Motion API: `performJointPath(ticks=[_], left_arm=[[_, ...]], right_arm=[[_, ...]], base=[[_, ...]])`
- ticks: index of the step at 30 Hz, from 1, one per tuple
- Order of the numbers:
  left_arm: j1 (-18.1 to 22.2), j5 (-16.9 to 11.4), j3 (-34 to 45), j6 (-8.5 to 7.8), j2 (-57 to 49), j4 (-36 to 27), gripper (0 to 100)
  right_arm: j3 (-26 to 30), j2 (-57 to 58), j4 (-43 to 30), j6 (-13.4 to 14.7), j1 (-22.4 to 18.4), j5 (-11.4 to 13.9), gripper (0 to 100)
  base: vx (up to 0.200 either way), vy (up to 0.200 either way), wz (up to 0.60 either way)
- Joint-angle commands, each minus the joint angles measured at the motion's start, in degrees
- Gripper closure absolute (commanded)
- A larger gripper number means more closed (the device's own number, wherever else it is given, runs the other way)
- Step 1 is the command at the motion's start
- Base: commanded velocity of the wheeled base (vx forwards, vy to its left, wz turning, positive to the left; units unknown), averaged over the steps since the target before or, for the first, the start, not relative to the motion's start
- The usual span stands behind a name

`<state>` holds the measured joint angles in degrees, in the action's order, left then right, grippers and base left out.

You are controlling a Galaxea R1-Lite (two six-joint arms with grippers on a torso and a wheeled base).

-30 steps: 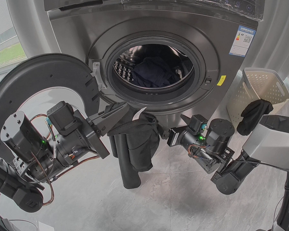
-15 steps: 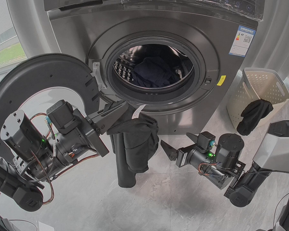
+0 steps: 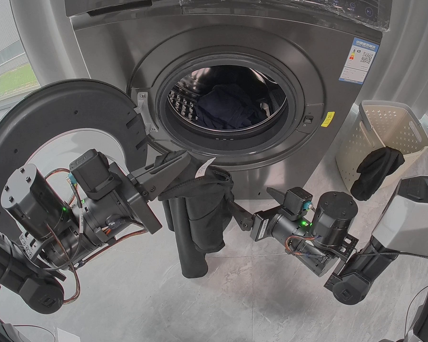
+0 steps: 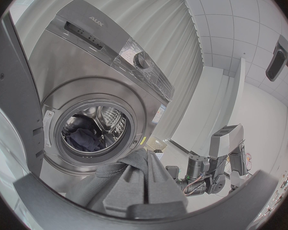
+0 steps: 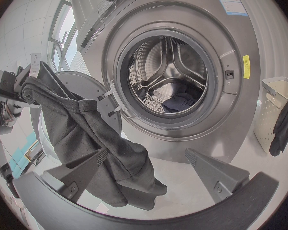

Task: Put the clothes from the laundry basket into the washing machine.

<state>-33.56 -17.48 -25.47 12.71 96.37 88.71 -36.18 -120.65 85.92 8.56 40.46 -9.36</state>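
Note:
A black garment point(image 3: 197, 214) hangs in front of the washing machine point(image 3: 328, 72), just below its open drum mouth. My left gripper point(image 3: 183, 160) is shut on the garment's top edge, by a white label; in the left wrist view the cloth point(image 4: 115, 176) is pinched by that gripper point(image 4: 145, 173). My right gripper point(image 3: 256, 205) stands open close to the garment's right side, one finger nearly at the cloth. In the right wrist view the garment point(image 5: 86, 134) overlaps one finger of that gripper point(image 5: 145, 153). Dark clothes point(image 3: 228, 108) lie in the drum.
The round door point(image 3: 57, 119) is swung open to the left, behind my left arm. A cream laundry basket point(image 3: 390, 129) stands on the floor to the right of the machine, with a black cloth point(image 3: 375, 169) draped over its rim. Grey tiled floor lies below.
My right gripper drew back down and to the right, away from the garment, then came back close to its right side. The left gripper keeps holding the garment in nearly the same place.

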Motion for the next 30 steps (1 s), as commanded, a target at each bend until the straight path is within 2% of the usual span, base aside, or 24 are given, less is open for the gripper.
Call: performJointPath(ticks=[1,8,12,20,30], left_arm=[[0.1,0.0,0.0,0.03,0.0,0.1,100],[-0.2,0.0,0.0,-0.06,0.4,0.1,100],[0.1,0.0,-0.1,-0.06,0.1,0.1,100],[0.1,0.0,-0.2,-0.06,0.1,0.1,100],[-0.3,0.0,0.2,-0.06,0.0,0.1,100]], right_arm=[[-0.8,-1.3,0.0,0.0,0.0,0.0,0],[-1.2,-1.2,0.0,0.0,0.2,0.0,0],[1.2,-1.3,0.4,0.0,0.8,0.0,0],[1.6,-1.9,0.4,0.0,0.9,0.0,0],[-4.9,-4.9,0.4,0.0,0.3,-0.2,0]], base=[[0.000,0.000,0.00],[0.000,0.000,0.00],[0.000,0.000,0.00],[0.000,0.000,0.00],[0.000,0.000,0.00]])
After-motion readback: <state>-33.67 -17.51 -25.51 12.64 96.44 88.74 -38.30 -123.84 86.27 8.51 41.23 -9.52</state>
